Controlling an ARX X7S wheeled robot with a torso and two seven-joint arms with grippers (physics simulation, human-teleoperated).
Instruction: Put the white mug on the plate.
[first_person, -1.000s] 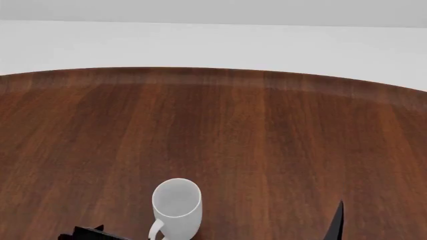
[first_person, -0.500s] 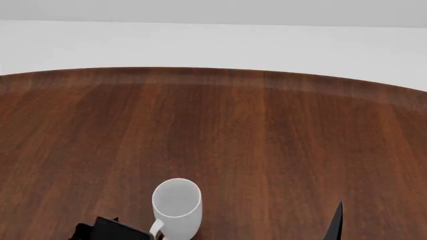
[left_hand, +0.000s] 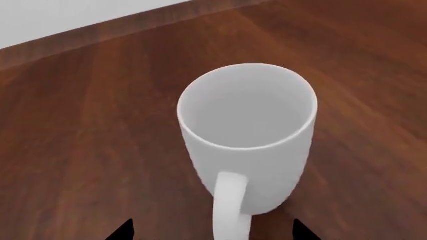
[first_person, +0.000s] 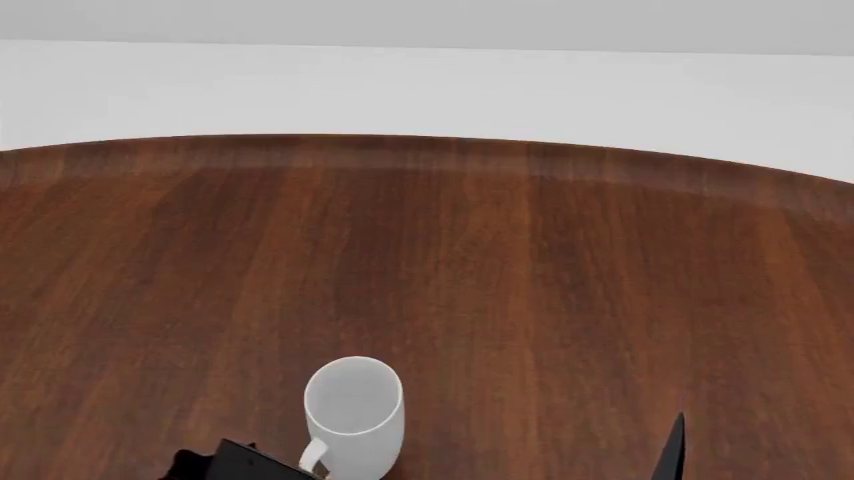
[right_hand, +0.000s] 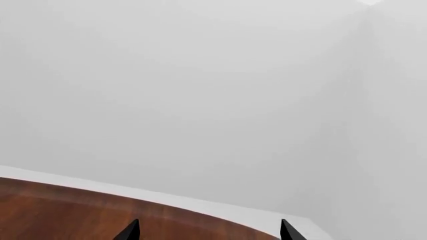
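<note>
The white mug (first_person: 354, 412) stands upright on the dark wooden table (first_person: 534, 270), near its front edge, with the handle towards me. In the left wrist view the mug (left_hand: 248, 125) is close and its handle (left_hand: 230, 207) lies between my two black fingertips. My left gripper (left_hand: 212, 234) is open and is not closed on the handle. Its black body (first_person: 243, 462) shows just left of the handle in the head view. My right gripper (right_hand: 208, 232) is open and empty, raised and facing the table's far edge. One of its fingers (first_person: 674, 450) shows at the lower right. The plate is out of view.
The round table's far edge (first_person: 427, 140) meets a plain white floor and wall. The right wrist view shows only a strip of table edge (right_hand: 100, 205) and white wall. No other objects show.
My left gripper has moved forward and to the right, up to the mug's handle. The right finger has dropped slightly. The mug has not moved.
</note>
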